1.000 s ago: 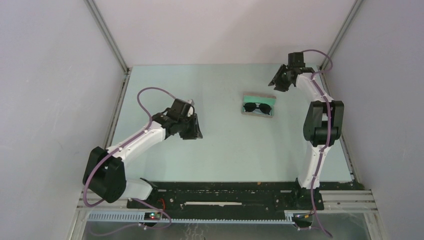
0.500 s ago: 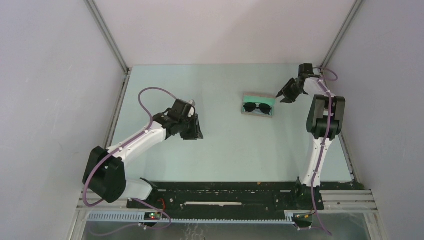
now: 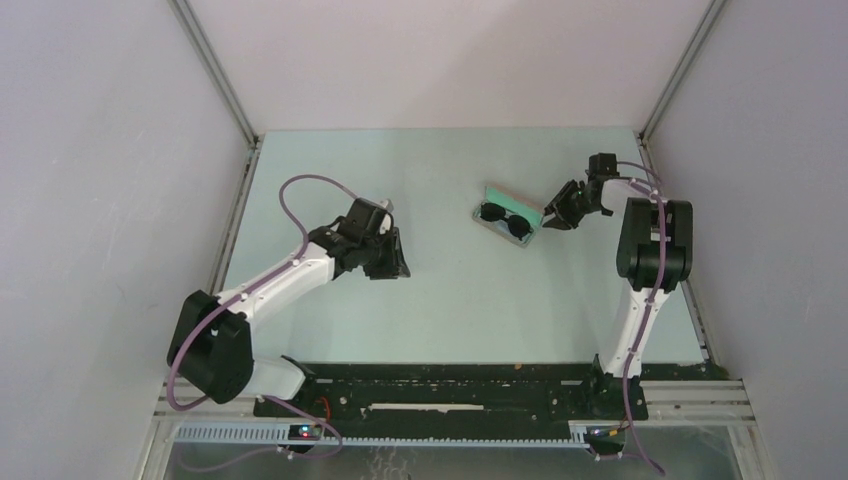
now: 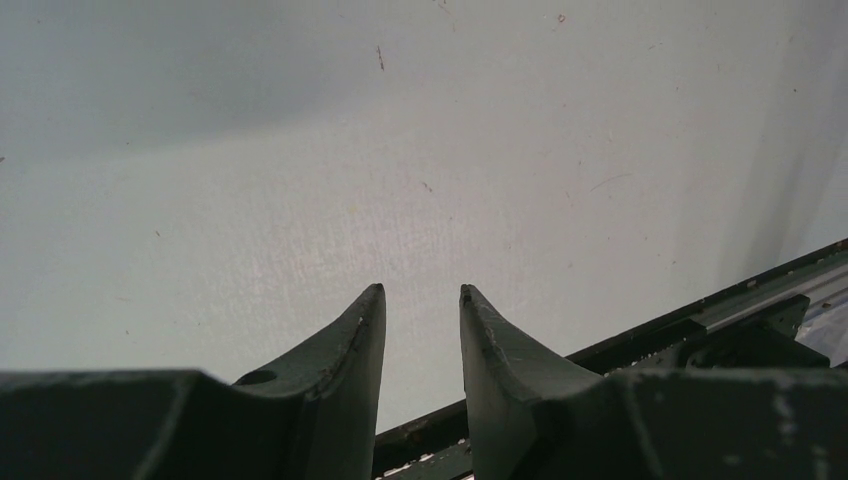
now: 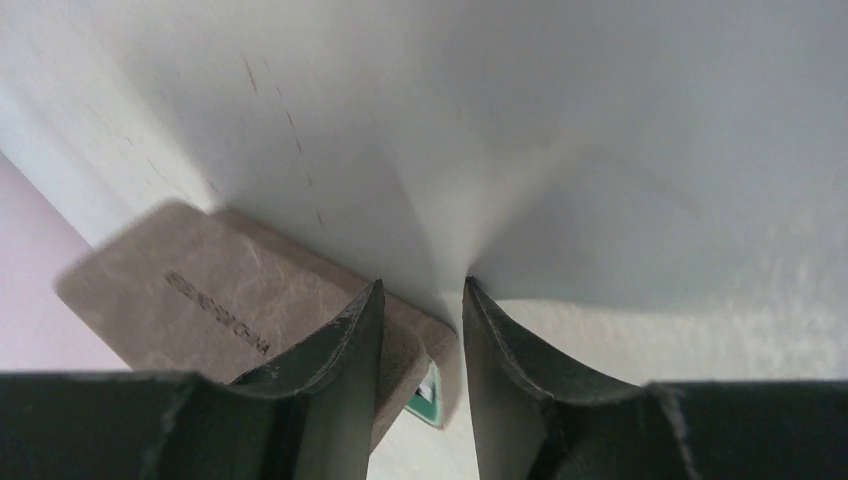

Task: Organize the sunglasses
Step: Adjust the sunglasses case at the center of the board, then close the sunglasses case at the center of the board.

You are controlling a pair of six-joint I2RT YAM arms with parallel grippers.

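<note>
The right pincer (image 3: pixel 553 218) stands at the end of a grey oblong case (image 3: pixel 522 203) that lies open and askew on the pale table (image 3: pixel 450 300). Its jaws are partly spread. In the right wrist view the grey-brown outer face of the case runs off to the left behind the left finger (image 5: pixel 335 385). One rounded corner of the case and a sliver of green lining (image 5: pixel 426 396) show in the gap of the pincer. Whether either finger touches the case cannot be told. One line of dark capital lettering (image 5: pixel 218 312) crosses that outer face; it is too blurred to read. The sunglasses (image 3: pixel 505 220) lie inside the case on the green lining, just beyond the right pincer's tips. They are a small pair with a thin black frame and two dark oval lenses side by side; the temple arms cannot be made out. The left pincer (image 3: pixel 390 268) is well apart from the case, well above bare table, with its jaws partly spread on nothing. A black rail (image 4: pixel 720 330) runs past its right finger (image 4: pixel 500 370). A purple cable (image 3: pixel 290 190) arches behind it along the arm.
</note>
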